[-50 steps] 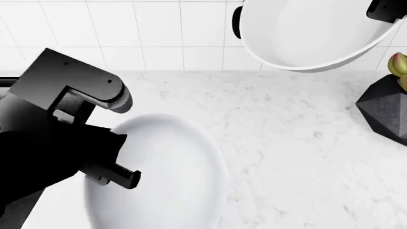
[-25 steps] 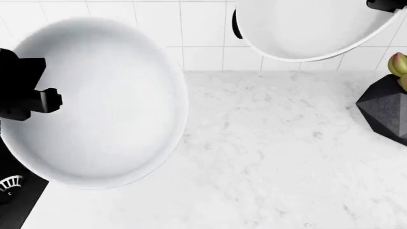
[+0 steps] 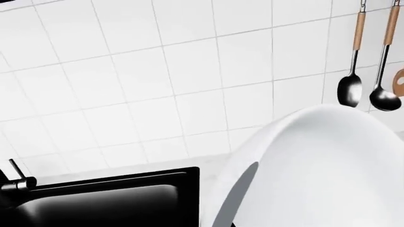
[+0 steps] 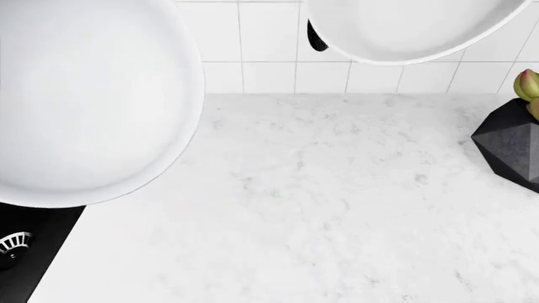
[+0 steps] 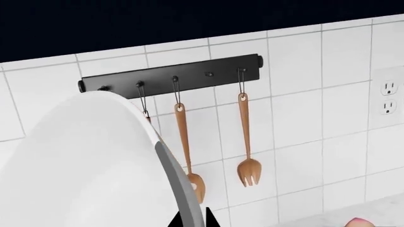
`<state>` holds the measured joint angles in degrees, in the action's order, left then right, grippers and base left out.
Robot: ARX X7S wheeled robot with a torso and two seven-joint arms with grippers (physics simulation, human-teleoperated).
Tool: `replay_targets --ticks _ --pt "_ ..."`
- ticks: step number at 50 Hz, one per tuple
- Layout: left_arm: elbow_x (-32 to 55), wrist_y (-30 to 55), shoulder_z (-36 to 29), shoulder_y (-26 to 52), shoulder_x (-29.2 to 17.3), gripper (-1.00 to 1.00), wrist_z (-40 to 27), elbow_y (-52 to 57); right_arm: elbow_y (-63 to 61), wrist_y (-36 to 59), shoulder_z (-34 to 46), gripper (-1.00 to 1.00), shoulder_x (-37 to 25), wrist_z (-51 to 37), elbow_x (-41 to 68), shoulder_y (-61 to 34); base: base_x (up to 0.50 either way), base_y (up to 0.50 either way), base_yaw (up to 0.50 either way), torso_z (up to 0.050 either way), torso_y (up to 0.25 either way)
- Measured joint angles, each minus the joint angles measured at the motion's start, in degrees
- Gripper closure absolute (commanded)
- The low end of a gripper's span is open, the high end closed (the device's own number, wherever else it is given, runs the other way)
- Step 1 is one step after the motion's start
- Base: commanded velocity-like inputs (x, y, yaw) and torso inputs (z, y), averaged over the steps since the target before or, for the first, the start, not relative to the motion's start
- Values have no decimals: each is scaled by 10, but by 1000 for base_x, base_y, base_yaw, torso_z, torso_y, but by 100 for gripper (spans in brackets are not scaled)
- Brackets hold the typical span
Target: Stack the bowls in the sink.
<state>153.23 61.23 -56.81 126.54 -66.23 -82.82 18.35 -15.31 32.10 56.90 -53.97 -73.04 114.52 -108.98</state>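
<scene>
Two white bowls hang in the air above the counter. The left bowl (image 4: 84,95) fills the head view's upper left and hides my left gripper there. In the left wrist view its rim (image 3: 243,189) runs down into my left gripper (image 3: 232,225), which is shut on it. The right bowl (image 4: 404,25) is at the head view's top right, with one black utensil hanging behind it. In the right wrist view my right gripper (image 5: 191,220) is shut on that bowl's rim (image 5: 82,170). The black sink (image 4: 38,252) shows at the lower left, below the left bowl, and also in the left wrist view (image 3: 113,198).
A white marble counter (image 4: 337,208) stretches right of the sink. A black faceted planter (image 4: 509,142) stands at its right edge. A drain strainer (image 4: 12,243) shows in the sink. Utensils hang on the tiled wall (image 5: 246,142), and the black faucet (image 3: 16,179) shows at the sink's back.
The left bowl has risen and moved left and closer to the head camera, and my left gripper is now hidden behind it. The right bowl has risen slightly.
</scene>
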Motion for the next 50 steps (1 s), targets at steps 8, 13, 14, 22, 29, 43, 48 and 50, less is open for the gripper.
replay_targets --ticks 8,13,14,22,29,43,48,50 --pt "8 12 0 14 1 100 -13 -10 -6 8 -2 100 3 9 -18 -10 0 12 0 0 1" --pt "12 15 2 18 1 100 -15 -13 -7 15 -1 100 4 14 -27 -15 0 402 0 3 0" --pt "13 16 2 18 1 100 -16 -13 -7 16 0 100 5 15 -28 -16 0 500 0 0 0" --pt "14 23 2 23 1 100 -20 -20 -7 23 0 100 9 21 -34 -21 0 500 0 0 1" --pt "15 26 2 25 2 100 -23 -23 -6 27 0 100 10 24 -37 -23 -5 500 0 0 0" --pt "18 27 1 26 1 100 -25 -23 -6 33 0 100 9 25 -39 -24 -140 500 0 0 1" --pt "18 27 0 26 0 100 -26 -23 -7 34 -1 100 8 24 -38 -24 -136 500 0 0 0" --pt "18 27 0 26 0 100 -26 -22 -8 34 -1 100 7 24 -38 -23 -55 500 0 0 0"
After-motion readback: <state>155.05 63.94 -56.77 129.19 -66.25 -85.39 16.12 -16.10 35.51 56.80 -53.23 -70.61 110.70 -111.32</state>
